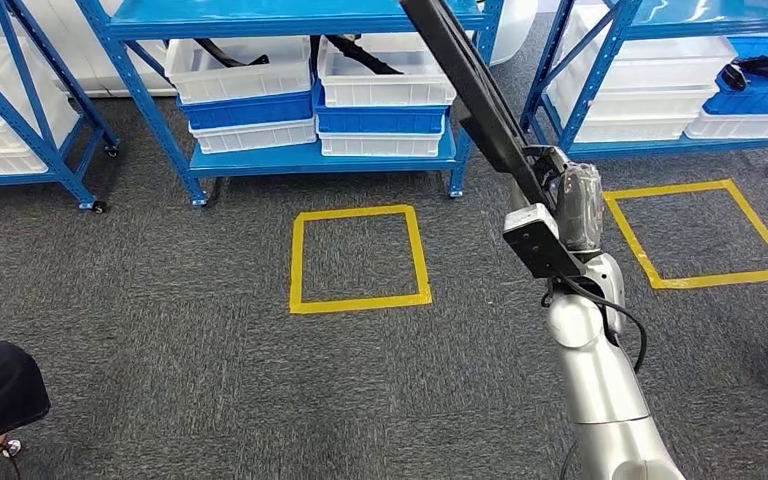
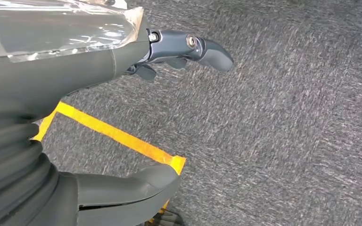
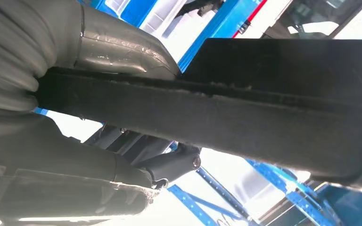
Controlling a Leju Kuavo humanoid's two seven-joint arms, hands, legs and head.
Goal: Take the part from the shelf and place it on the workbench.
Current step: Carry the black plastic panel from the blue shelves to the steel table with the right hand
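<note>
Now | right hand (image 3: 75,108) grips long black part (image 1: 480,95) (raised) | left hand (image 2: 122,117) empty, spread

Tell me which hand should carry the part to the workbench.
The right. The right hand already grips the long black part, which it holds raised in front of the blue shelf. The left hand hangs over the carpet, holding nothing.

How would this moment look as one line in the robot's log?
right hand: grips long black part | left hand: holds nothing, over carpet | shelf: ahead
</note>
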